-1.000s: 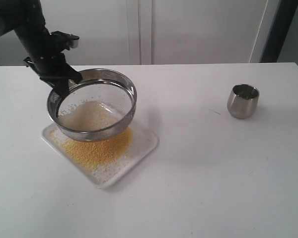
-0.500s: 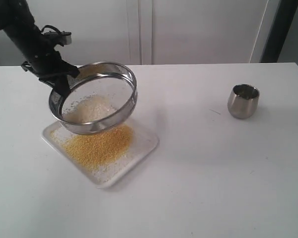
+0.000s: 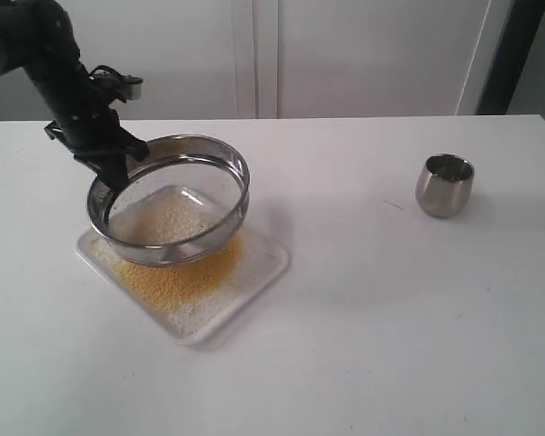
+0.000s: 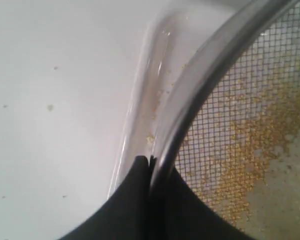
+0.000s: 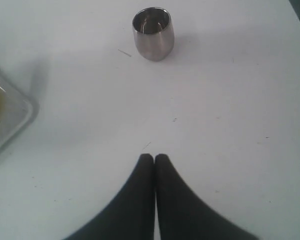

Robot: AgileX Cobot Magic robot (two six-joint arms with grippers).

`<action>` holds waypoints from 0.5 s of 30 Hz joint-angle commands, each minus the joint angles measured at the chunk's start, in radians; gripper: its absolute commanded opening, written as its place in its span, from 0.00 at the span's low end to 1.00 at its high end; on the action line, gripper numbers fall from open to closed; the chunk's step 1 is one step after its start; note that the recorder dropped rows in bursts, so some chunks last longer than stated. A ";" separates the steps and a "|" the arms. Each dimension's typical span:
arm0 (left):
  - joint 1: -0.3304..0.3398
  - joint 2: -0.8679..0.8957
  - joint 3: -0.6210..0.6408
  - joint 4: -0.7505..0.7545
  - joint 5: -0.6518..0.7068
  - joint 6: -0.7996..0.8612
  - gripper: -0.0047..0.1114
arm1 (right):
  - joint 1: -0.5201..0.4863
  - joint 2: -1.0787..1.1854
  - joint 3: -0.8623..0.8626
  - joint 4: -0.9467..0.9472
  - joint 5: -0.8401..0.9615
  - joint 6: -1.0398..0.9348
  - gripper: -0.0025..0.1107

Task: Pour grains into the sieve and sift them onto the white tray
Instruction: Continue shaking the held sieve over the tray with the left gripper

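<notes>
My left gripper (image 3: 116,162) is shut on the steel rim of the sieve (image 3: 220,156), holding it tilted just above the white tray (image 3: 268,261). Pale coarse bits lie on the mesh inside the sieve. Yellow grains (image 3: 186,282) are heaped on the tray under it. In the left wrist view the gripper (image 4: 151,162) pinches the sieve rim (image 4: 205,75), with grains (image 4: 250,145) showing through the mesh and the tray edge (image 4: 140,95) beside it. My right gripper (image 5: 155,157) is shut and holds nothing, above bare table. It does not show in the exterior view.
A small rounded steel cup (image 3: 444,184) stands upright on the right of the white table (image 3: 381,309), also seen as the cup (image 5: 153,33) in the right wrist view. A corner of the tray (image 5: 20,112) shows there too. White wall panels stand behind the table.
The left arm has rocked the sieve: it tipped up and toward the left, then came back down over the tray. The right gripper and the cup have not moved.
</notes>
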 commanded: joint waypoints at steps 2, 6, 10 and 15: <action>-0.164 -0.029 0.018 0.001 0.094 0.016 0.04 | -0.002 -0.005 0.004 0.001 -0.008 0.005 0.02; -0.141 -0.029 0.018 0.099 0.094 0.023 0.04 | -0.002 -0.005 0.004 0.001 -0.008 0.005 0.02; -0.028 -0.027 0.016 0.025 0.094 -0.009 0.04 | -0.002 -0.005 0.004 0.001 -0.008 0.005 0.02; -0.061 -0.025 0.038 -0.112 0.094 0.022 0.04 | -0.002 -0.005 0.004 0.001 -0.008 0.005 0.02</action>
